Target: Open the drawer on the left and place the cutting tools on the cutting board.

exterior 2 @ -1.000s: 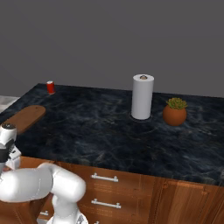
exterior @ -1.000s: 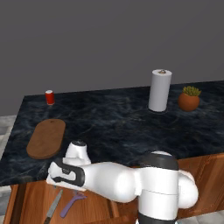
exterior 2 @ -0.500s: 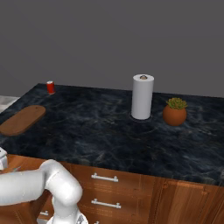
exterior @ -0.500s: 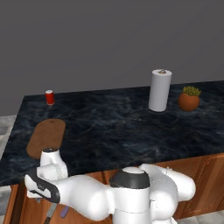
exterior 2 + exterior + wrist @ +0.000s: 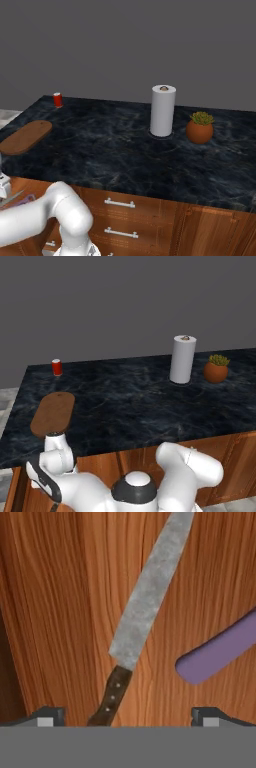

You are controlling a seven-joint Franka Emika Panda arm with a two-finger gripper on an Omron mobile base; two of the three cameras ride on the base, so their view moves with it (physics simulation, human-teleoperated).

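Through the hand view I see my gripper (image 5: pixel 127 716) spread wide and holding nothing, its tips straddling the knife (image 5: pixel 142 613) handle on the drawer (image 5: pixel 55 602) floor. The purple peeler (image 5: pixel 218 651) lies just beside the blade, apart from it. Farther off, the board (image 5: pixel 53 413) rests on the counter (image 5: pixel 130 401), with a red can (image 5: pixel 57 367), paper roll (image 5: pixel 182 359) and potted plant (image 5: pixel 216 368) beyond.
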